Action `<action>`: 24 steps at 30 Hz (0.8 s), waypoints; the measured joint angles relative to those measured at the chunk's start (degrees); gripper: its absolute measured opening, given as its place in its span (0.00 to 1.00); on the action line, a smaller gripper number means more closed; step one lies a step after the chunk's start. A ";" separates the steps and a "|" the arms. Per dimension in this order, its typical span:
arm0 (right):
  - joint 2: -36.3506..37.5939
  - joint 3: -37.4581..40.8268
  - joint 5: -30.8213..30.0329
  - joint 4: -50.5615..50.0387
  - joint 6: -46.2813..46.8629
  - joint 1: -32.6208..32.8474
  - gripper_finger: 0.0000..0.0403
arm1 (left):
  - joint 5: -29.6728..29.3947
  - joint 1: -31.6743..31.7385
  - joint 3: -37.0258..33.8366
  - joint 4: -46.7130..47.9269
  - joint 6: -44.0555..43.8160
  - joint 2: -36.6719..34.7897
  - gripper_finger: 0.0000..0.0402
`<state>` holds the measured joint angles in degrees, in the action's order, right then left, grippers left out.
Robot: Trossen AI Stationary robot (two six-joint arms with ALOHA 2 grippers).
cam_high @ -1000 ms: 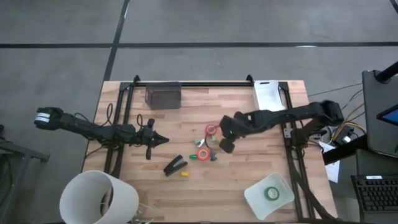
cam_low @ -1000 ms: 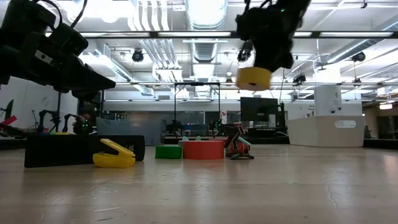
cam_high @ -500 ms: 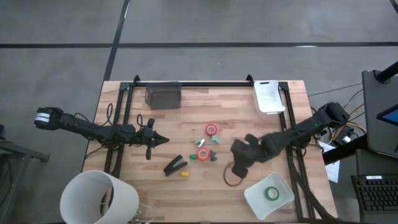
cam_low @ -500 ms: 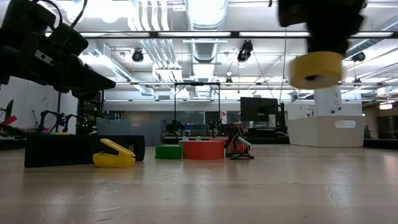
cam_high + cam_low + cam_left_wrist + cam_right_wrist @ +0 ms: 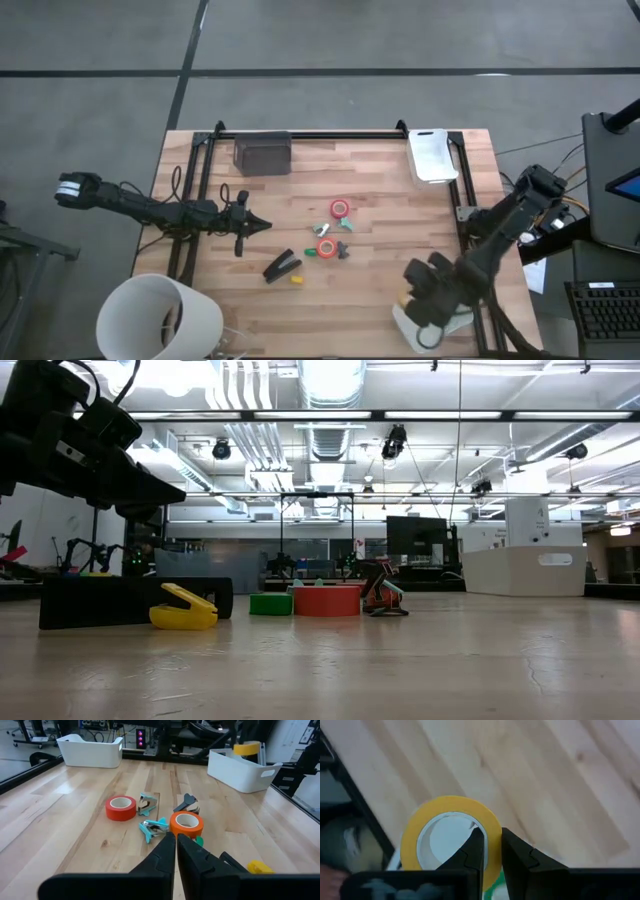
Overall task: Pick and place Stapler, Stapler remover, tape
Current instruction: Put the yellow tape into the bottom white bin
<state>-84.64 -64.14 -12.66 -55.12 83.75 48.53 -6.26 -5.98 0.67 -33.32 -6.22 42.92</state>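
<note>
My right gripper (image 5: 490,851) hangs over the white bin (image 5: 455,322) at the near right corner of the table, its jaws pinching the wall of a yellow tape roll (image 5: 451,840), one finger inside the core and one outside; I judge this rim grip lets the ring hang flat beneath the wrist so that it can fall cleanly into the bin, whose white edge shows beside the roll. A sliver of green shows just under the fingers, possibly a green roll lying in the bin, though I cannot tell. Beside the gripper runs the dark frame rail (image 5: 478,290), close enough that I judge it the main thing to avoid on the way down. My left gripper (image 5: 176,841) waits at the left side of the table with its jaws pressed together and nothing between them. Ahead of its tips lie the orange tape roll (image 5: 186,825) nearest, the red tape roll (image 5: 120,808) farther off, and small teal clawed pieces (image 5: 155,826) between them. The stapler (image 5: 282,266) lies near that gripper's tips, with a yellow piece (image 5: 297,279) just beside it. A dark box (image 5: 262,155) and a second white bin (image 5: 432,155) sit well beyond, along the far edge.
</note>
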 joint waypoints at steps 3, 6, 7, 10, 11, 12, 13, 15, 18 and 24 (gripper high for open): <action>-0.04 -1.11 0.83 -2.30 4.18 3.59 0.10 | 0.00 0.00 -0.01 0.00 0.00 0.00 0.05; -0.07 -1.26 1.20 -3.56 9.05 6.83 0.10 | 0.00 0.00 0.01 0.00 0.00 0.00 0.05; -0.07 -1.33 1.20 -3.53 10.48 7.70 0.10 | 0.00 0.00 0.01 0.00 0.00 0.00 0.05; -0.07 -1.33 1.20 -4.44 14.90 9.68 0.10 | 0.00 -0.01 0.00 0.00 0.00 0.00 0.05; -0.07 -1.33 1.19 -4.88 16.16 10.07 0.11 | 0.00 0.00 0.00 -0.02 0.00 0.00 0.05; -0.07 -1.33 1.19 -5.03 16.99 10.37 0.11 | 0.00 0.00 -0.01 -0.02 0.00 0.00 0.05; -0.07 -1.33 1.18 -4.99 17.57 10.61 0.11 | 0.00 0.00 0.00 0.00 0.00 0.00 0.05; -0.07 -1.33 1.20 -4.97 18.09 10.97 0.11 | 0.00 -0.02 0.01 -0.02 0.00 0.00 0.05; -0.07 -1.33 1.86 -4.95 18.26 11.22 0.10 | 0.00 -0.01 0.00 -0.02 0.00 0.00 0.05; -0.13 -1.33 4.86 -4.94 18.47 11.52 0.11 | 0.00 0.00 0.01 0.00 0.00 0.00 0.05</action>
<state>-84.77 -65.47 -7.81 -60.05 102.23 60.04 -6.26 -5.98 0.69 -33.32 -6.22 42.92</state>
